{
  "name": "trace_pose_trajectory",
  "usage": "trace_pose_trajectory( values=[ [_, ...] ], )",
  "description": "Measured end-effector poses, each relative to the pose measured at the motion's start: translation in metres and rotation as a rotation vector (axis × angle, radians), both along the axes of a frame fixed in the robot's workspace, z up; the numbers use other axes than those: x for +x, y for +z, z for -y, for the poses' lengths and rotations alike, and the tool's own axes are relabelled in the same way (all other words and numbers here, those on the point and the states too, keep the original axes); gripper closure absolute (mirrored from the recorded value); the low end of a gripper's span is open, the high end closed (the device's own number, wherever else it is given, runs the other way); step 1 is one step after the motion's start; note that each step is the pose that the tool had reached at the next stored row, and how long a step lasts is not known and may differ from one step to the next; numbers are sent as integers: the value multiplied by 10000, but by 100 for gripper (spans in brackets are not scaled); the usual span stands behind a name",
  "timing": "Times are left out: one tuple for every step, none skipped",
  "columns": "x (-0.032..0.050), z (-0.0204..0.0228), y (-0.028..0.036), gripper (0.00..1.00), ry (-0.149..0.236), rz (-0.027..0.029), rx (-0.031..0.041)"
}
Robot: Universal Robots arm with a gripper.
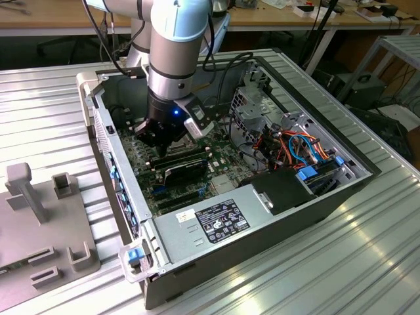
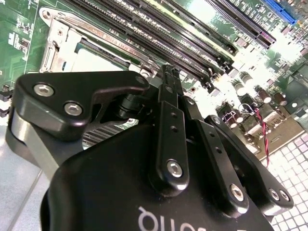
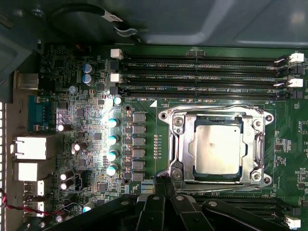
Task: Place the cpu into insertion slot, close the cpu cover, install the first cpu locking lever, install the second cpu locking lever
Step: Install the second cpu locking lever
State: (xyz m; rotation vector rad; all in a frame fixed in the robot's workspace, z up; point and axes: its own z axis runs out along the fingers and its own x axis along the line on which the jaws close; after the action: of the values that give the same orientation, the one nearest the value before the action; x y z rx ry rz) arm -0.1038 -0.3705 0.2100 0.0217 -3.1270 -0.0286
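In the centre of the exterior view, the arm reaches down into the open computer case (image 1: pixel 275 216) on the ribbed surface (image 1: pixel 367 262). In the first wrist view's right half, the cpu cover (image 3: pixel 216 115) lies closed around the cpu (image 3: pixel 217 146), which sits in the insertion slot (image 3: pixel 217 172). The chip looks light, stiff and fragile, best held by its edges. The fingers (image 2: pixel 166 103) appear drawn together on nothing, their tips just beside the cover's near edge.
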Motion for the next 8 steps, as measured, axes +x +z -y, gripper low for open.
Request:
trace_pose_trajectory(
  values=[
    [0, 0, 0, 89, 0, -1, 0],
    [0, -2, -2, 89, -1, -1, 0],
    [0, -2, -3, 89, 0, 0, 0],
    [0, -2, -4, 89, 0, 0, 1],
    [-1, -2, -5, 89, 5, 0, 0],
    [-2, -3, -7, 89, 18, 0, 1],
    [-2, -3, -9, 89, 25, 0, 1],
    [-3, -4, -10, 89, 31, 0, 1]
  ],
)
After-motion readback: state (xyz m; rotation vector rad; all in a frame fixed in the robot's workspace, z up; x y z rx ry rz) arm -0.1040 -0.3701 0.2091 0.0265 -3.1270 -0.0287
